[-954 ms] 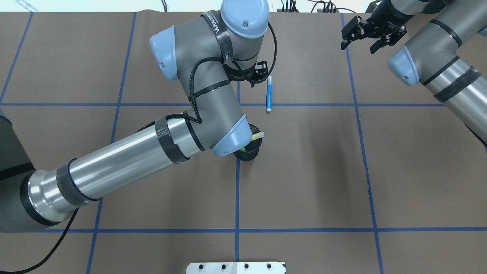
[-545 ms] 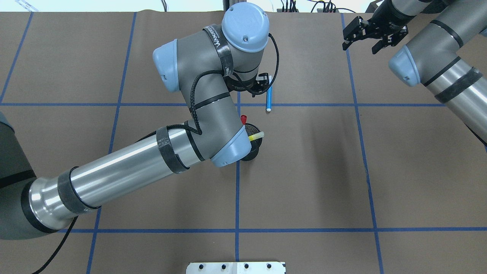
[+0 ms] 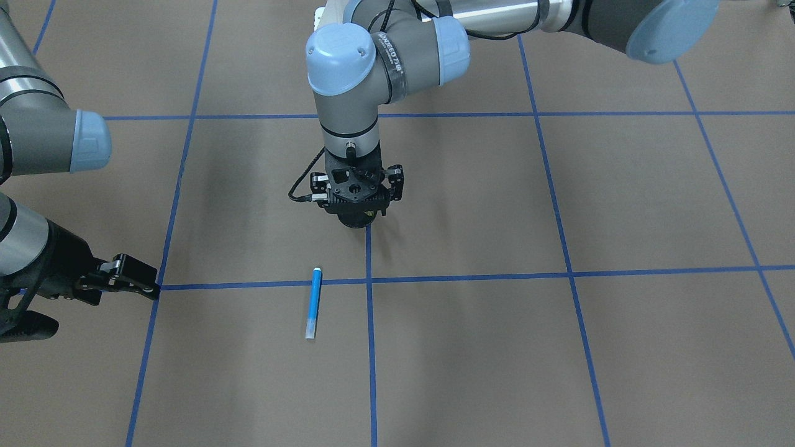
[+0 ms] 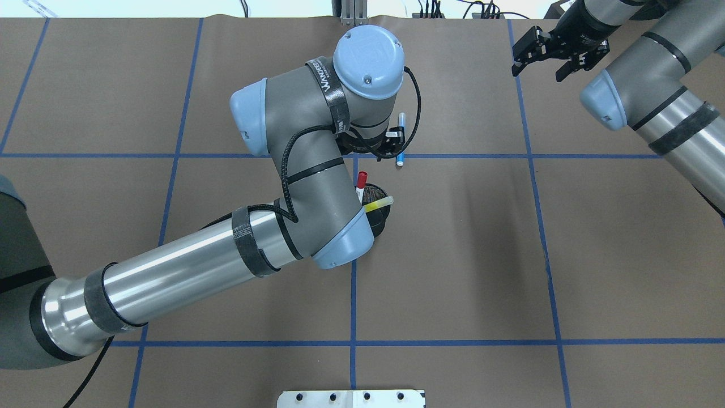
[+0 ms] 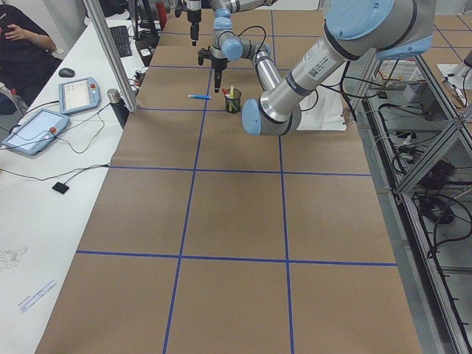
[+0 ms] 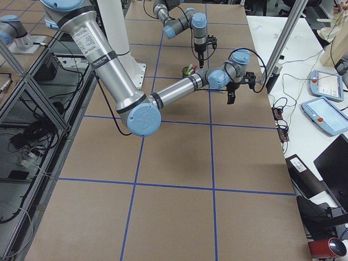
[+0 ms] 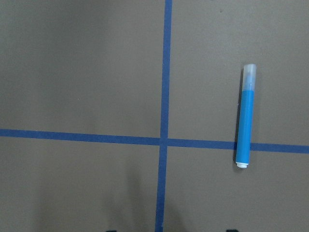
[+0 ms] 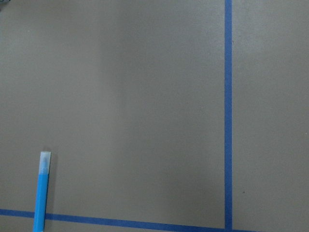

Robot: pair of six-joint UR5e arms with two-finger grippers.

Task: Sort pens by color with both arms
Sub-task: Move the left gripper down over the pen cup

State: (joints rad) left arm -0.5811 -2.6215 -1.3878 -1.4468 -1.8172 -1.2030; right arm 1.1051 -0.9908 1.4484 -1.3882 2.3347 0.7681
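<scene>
1. Sorting looks barely begun: only the blue pen (image 3: pixel 313 303) lies out on the bench (image 4: pixel 453 255). It rests flat across a blue tape line, on the far side of the black mesh cup (image 4: pixel 383 220).
2. The cup stands near the middle of the bench and holds the red-capped pen (image 4: pixel 361 182) and the yellow pen (image 4: pixel 379 204), both leaning out over its rim. A green pen (image 6: pixel 188 69) seems to stand in it too, though it shows too small to be sure.
3. The left gripper (image 3: pixel 359 220) points straight down and hovers over the bench between the cup and the blue pen, just left of that pen from overhead. Its jaws are apart and hold nothing.
4. The right gripper (image 4: pixel 536 73) hangs at the far right of the bench, well apart from every pen. Its jaws are spread and empty.
5. By this reading most of the work is left: the pens in the cup need lifting out and laying down by colour. No colour groups show yet.
</scene>
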